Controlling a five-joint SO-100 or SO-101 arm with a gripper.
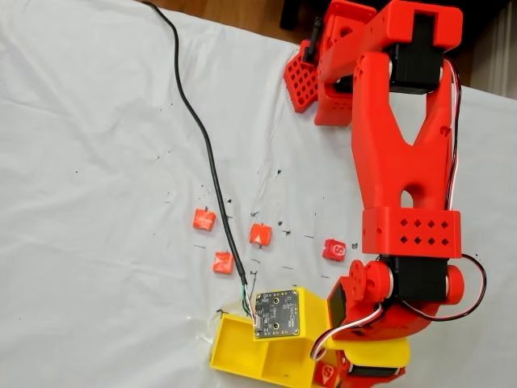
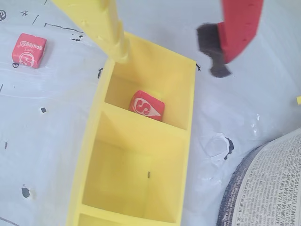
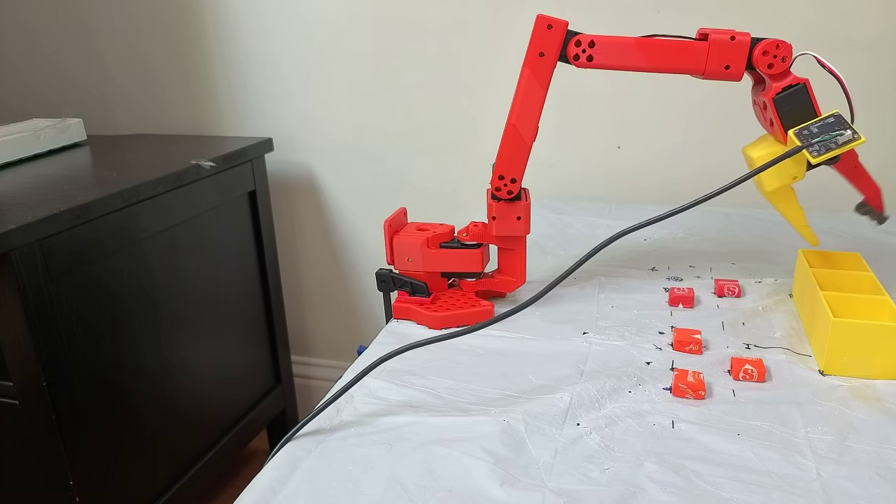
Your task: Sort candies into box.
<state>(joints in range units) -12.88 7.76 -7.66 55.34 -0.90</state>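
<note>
The gripper (image 3: 843, 227) hangs wide apart, empty, above the box (image 3: 847, 336). The wrist view reveals one candy (image 2: 146, 105) inside the box's end compartment; a fixed view shows five candies (image 3: 689, 341) beside the box.

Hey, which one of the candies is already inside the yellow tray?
The candy in the tray's end compartment below the open gripper; the other candies lie on the white sheet.

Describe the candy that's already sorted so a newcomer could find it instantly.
Find the yellow tray on the white sheet, under the open tool. In the wrist view, its end compartment nearest the tool holds one red candy with a white S. It is the one candy seen in the tray; the others lie on the white sheet.
</note>
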